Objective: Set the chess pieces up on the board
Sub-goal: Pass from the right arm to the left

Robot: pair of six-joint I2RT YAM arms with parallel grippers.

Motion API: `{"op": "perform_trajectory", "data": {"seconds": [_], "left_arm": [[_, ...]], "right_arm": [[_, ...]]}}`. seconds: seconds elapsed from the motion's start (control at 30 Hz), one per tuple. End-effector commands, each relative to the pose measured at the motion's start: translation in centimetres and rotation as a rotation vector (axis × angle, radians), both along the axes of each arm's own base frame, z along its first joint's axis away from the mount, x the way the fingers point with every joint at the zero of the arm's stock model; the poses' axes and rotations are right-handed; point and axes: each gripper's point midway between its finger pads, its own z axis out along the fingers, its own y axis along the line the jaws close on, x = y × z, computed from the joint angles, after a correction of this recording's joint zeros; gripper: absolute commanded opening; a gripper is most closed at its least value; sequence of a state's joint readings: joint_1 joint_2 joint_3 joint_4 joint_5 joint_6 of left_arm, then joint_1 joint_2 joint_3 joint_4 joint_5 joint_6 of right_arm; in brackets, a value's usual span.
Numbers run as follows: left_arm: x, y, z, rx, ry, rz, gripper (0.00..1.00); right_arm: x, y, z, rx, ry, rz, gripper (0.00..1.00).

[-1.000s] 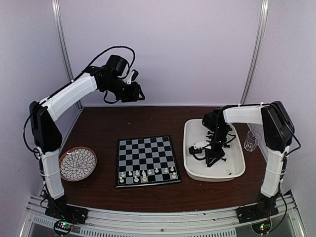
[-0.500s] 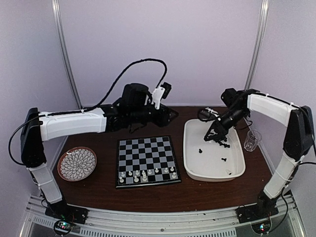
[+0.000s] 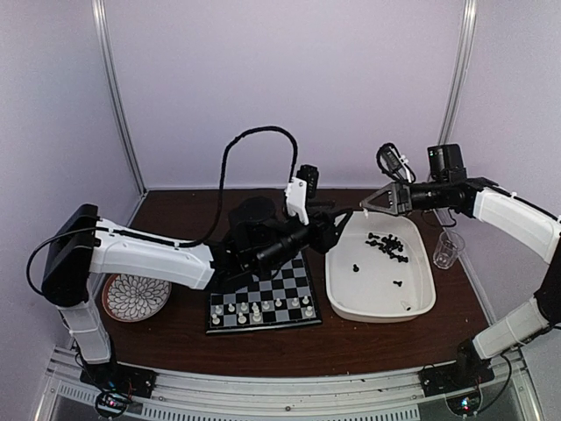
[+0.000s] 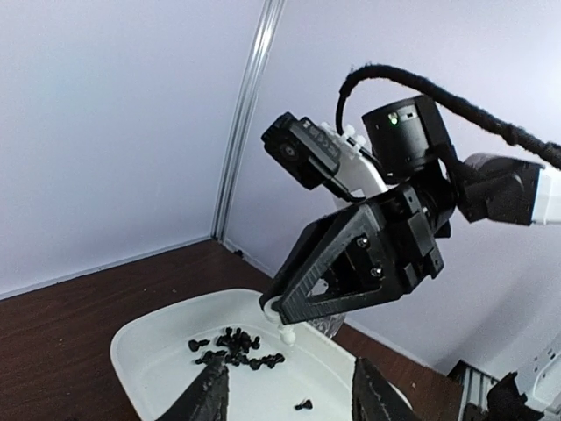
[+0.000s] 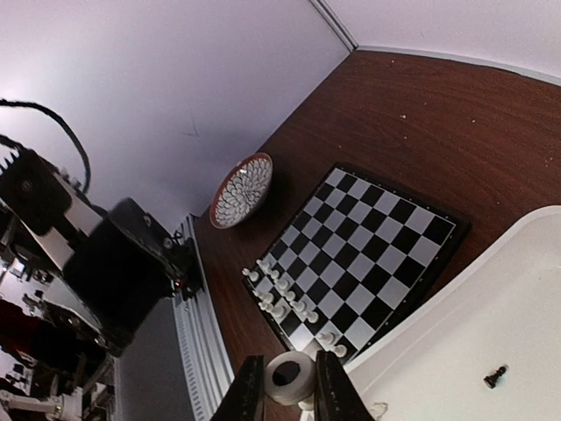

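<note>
The board [image 3: 263, 279] lies mid-table, with white chess pieces [image 3: 261, 307] in its two near rows. They show again as white chess pieces [image 5: 289, 303] on the board [image 5: 377, 246] in the right wrist view. Black chess pieces [image 3: 386, 244] lie loose in the white tray [image 3: 421, 303]. My right gripper [image 3: 362, 205] hangs above the tray's far left corner, shut on a white chess piece [image 5: 289, 377]. The left wrist view shows the same white piece [image 4: 286, 331] at its tips. My left gripper [image 3: 340, 224] reaches over the board's far right corner, open and empty, its fingers [image 4: 209, 396] facing the right gripper.
A round patterned plate [image 3: 136, 296] sits left of the board. A clear glass cup [image 3: 448, 250] stands right of the tray. Single black pieces [image 5: 495, 377] lie apart on the tray floor. The left arm's cable loops high behind the board.
My right gripper has risen out of the tray to its far left corner with the white piece. The left arm has swung from the back wall, across the board, toward the tray.
</note>
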State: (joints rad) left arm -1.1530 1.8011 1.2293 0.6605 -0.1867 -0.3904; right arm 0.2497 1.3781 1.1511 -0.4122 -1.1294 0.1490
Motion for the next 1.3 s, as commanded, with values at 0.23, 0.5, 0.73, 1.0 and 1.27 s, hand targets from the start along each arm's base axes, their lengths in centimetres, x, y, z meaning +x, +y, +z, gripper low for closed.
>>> {"op": "perform_trajectory", "data": {"seconds": [0.23, 0.5, 0.73, 1.0, 1.27], "left_arm": [[1.3, -1.8, 1.7, -0.378, 0.021, -0.012, 0.42], [3.4, -3.2, 0.5, -0.447, 0.115, -0.078, 0.37], [3.9, -4.7, 0.4, -0.451, 0.128, -0.137, 0.35], [3.8, -5.3, 0.6, -0.456, 0.134, -0.185, 0.29], [3.6, -6.4, 1.2, -0.449, 0.131, -0.234, 0.21]], "right_arm": [[1.5, 1.1, 6.2, 0.303, 0.054, 0.004, 0.19], [0.7, 0.9, 6.4, 0.316, 0.061, 0.002, 0.19], [0.5, 0.9, 6.7, 0.326, 0.061, 0.004, 0.19], [0.5, 0.9, 6.5, 0.329, 0.064, -0.002, 0.2], [0.3, 0.8, 6.5, 0.329, 0.06, 0.0, 0.2]]}}
